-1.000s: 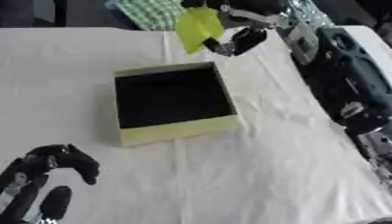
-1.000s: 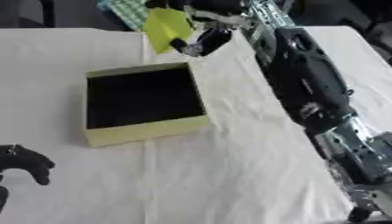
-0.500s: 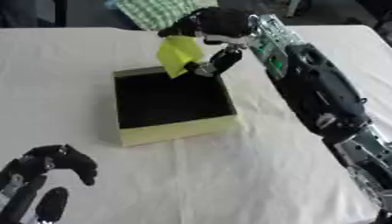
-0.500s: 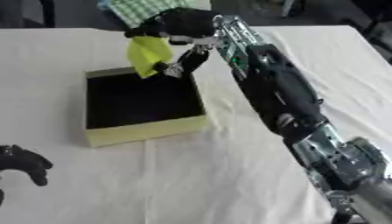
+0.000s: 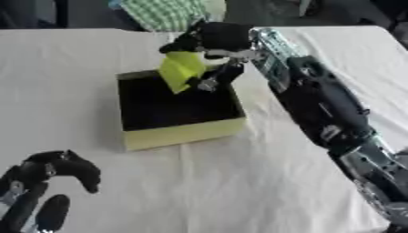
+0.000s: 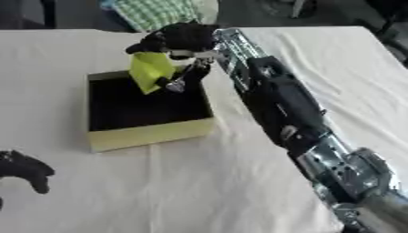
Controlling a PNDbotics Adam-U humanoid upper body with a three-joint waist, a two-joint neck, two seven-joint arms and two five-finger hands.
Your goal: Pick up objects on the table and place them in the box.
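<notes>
Could go wrong at release: yellow-green piece (image 5: 181, 70) pinched in the right hand (image 5: 213, 42), fingers curled round its top, hanging over the far edge of the box (image 5: 183, 134) rather than over its middle. If let go here, might catch the far wall and tip outward onto the cloth (image 5: 239, 182), since the piece looks solid and blocky and would likely tumble rather than drop straight. Could also cling to a fingertip on opening and get dragged back out as the arm lifts. Lower corner of the piece appears to sit near or against a curled finger, so a snag there seems possible; cannot tell whether touching. Another hazard: forearm stretched along the box's right side, close enough that a careless pull-back might nudge the box askew. Safer, by judgement, to carry the piece a little nearer the box's centre and lower before opening. As for the box: yellowish walls, dark inside, nothing visible in it, though the far corner under the hand is hidden. Checked green cloth (image 5: 167, 12) beyond the far table edge, apart from the box. Left hand (image 5: 36, 191) idle at the lower left corner, fingers curled and holding nothing.
</notes>
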